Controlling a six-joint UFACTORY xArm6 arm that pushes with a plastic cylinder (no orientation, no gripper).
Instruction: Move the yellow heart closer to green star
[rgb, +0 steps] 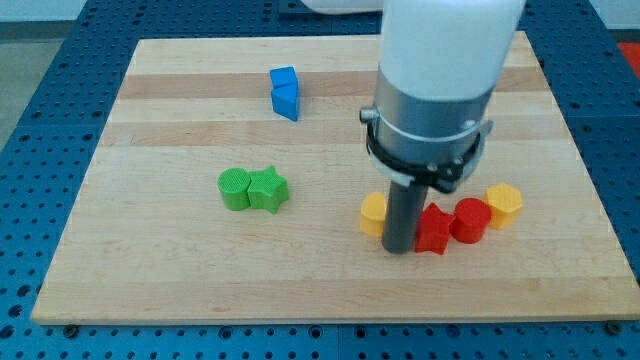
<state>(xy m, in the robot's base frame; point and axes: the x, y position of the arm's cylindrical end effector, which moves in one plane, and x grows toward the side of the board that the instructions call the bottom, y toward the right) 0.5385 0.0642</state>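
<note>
The yellow heart (373, 214) lies on the wooden board, right of centre toward the view's bottom, partly hidden by my rod. My tip (399, 249) rests on the board just right of the heart, touching or nearly touching it, between it and a red star (433, 229). The green star (268, 189) lies to the view's left of the heart, about a hundred pixels away, touching a green round block (235, 189) on its left side.
A red round block (470, 220) and a yellow hexagonal block (504, 203) sit right of the red star. A blue block (285, 92) lies near the view's top. The board's bottom edge (330, 318) runs below the tip.
</note>
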